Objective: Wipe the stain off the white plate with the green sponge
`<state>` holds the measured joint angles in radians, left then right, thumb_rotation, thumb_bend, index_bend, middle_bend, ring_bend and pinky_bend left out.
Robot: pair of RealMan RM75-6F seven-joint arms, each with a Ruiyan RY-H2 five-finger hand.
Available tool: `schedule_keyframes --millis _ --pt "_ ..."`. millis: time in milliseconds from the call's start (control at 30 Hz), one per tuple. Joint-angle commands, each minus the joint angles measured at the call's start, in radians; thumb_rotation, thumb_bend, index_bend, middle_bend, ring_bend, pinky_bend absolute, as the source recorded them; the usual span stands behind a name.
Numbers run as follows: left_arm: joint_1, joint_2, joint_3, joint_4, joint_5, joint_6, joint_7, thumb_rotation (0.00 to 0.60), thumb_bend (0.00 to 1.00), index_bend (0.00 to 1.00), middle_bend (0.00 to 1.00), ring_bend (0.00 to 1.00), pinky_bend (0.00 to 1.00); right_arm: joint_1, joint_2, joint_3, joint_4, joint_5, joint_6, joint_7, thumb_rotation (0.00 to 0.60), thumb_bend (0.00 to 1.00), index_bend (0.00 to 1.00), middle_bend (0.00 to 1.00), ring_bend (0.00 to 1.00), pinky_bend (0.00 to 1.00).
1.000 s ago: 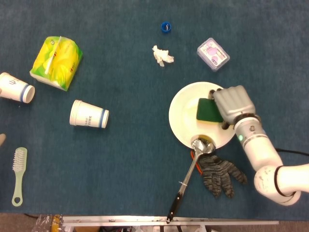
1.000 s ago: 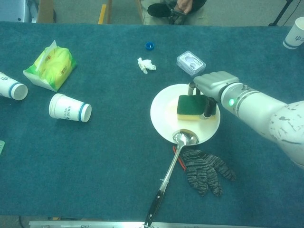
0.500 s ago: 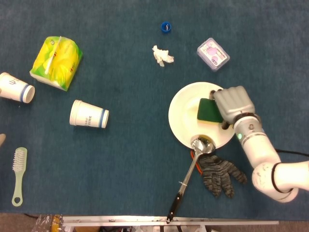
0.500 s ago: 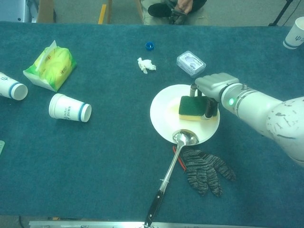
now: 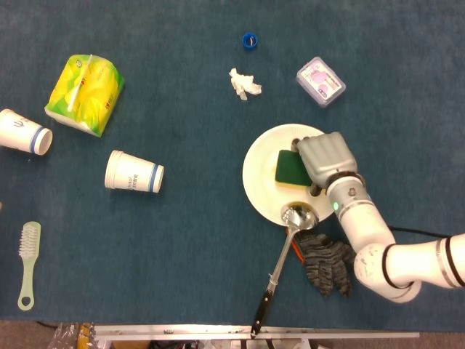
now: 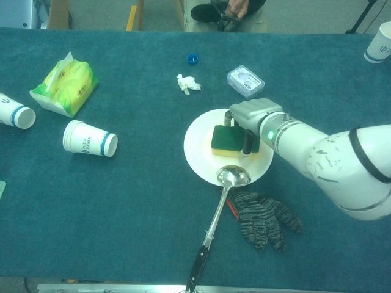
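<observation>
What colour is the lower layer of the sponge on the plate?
Yellow, under the green top of the sponge; the chest view shows it best.

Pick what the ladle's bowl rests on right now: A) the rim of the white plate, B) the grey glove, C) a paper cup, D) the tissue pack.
A: the ladle has its bowl lying on the near rim of the white plate, while its handle runs down past the grey glove toward the table edge.

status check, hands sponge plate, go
Right hand grips sponge, pressed on plate. Left hand not in view. Ladle bowl rests on plate's near rim, close to the sponge.
</observation>
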<state>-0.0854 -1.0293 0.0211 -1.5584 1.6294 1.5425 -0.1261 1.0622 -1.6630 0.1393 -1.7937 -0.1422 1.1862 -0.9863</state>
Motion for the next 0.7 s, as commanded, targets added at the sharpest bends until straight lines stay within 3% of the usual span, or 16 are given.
schedule_keyframes --millis 33,200,467,700 --pt "0.002 0.001 0.001 0.002 0.001 0.002 -0.002 0.600 0.18 0.15 0.12 0.05 0.16 0.002 0.001 0.000 0.000 0.005 0.002 -0.004 0.600 0.19 0.31 0.35 0.37 0.64" --pt "0.004 0.000 0.001 0.003 0.004 0.006 -0.003 0.600 0.18 0.15 0.12 0.05 0.16 -0.006 0.034 0.000 -0.026 0.007 0.015 -0.001 0.600 0.19 0.31 0.35 0.37 0.64" --pt "0.003 0.001 -0.001 -0.006 0.010 0.011 0.003 0.600 0.18 0.15 0.12 0.05 0.16 -0.035 0.114 0.044 -0.109 -0.070 0.010 0.084 0.600 0.19 0.31 0.35 0.37 0.64" --pt "0.005 0.004 -0.001 -0.010 0.008 0.010 0.007 0.600 0.18 0.15 0.12 0.05 0.16 -0.035 0.109 0.040 -0.115 -0.103 -0.013 0.115 0.600 0.19 0.31 0.35 0.37 0.64"
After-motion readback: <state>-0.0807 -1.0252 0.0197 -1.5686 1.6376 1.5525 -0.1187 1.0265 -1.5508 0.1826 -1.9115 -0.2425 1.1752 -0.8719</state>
